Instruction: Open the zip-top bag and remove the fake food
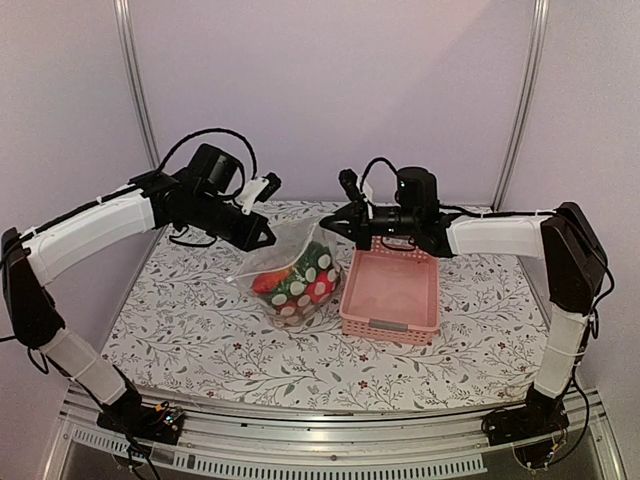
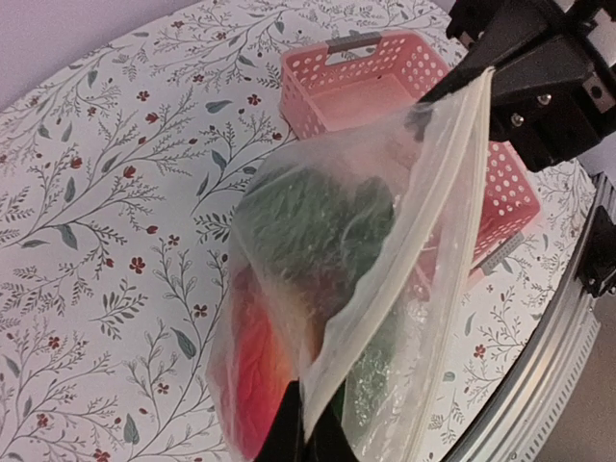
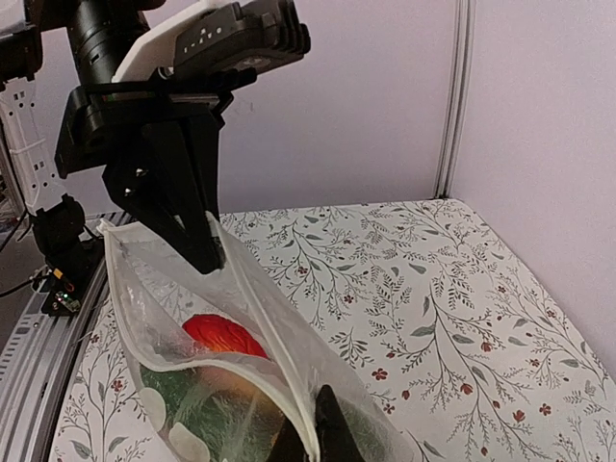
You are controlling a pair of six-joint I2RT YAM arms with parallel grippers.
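Observation:
The transparent zip-top bag (image 1: 292, 262) hangs stretched between my two grippers, its bottom resting on the table. My left gripper (image 1: 270, 238) is shut on the bag's left top rim, seen close in the left wrist view as the left gripper (image 2: 306, 428) pinching the plastic (image 2: 423, 212). My right gripper (image 1: 332, 226) is shut on the right top rim; its fingertips (image 3: 327, 423) clamp the bag (image 3: 260, 298). Fake food (image 1: 300, 285) lies inside: a red piece (image 2: 252, 366) (image 3: 223, 334) and green pieces (image 2: 313, 226). The bag's two lips stand wide apart in the right wrist view.
A pink slotted basket (image 1: 390, 295) stands on the flowered tablecloth just right of the bag, under my right arm; it also shows behind the bag as the basket (image 2: 356, 72). The table's metal front rail (image 1: 300, 440) runs along the near edge.

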